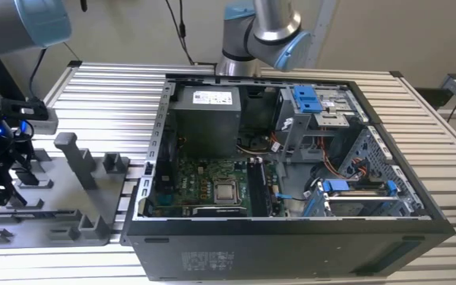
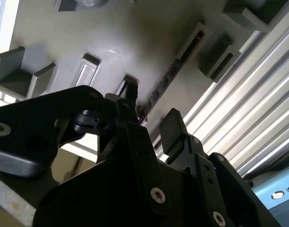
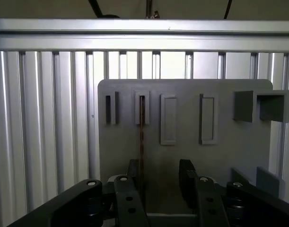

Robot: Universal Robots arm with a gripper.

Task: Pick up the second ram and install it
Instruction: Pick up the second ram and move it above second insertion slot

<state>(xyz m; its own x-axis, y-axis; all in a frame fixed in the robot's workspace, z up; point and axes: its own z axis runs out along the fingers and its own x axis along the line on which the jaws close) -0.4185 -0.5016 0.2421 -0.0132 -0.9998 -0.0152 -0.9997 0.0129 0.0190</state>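
Grey plastic tray (image 3: 229, 151) sits under my gripper (image 3: 160, 177), whose jaws stand apart with nothing in their hold. The second ram (image 3: 142, 142) stands on edge in one of the tray's slots. It is a thin dark stick whose long axis runs straight away from the wrist, in line with the gap between the fingers (image 3: 187, 176). It passes between them, far nearer one than the other; I can't tell whether it touches. In the exterior view the tray lies on the slatted table (image 1: 109, 95) at that view's left, beside the open computer case (image 1: 291, 249).
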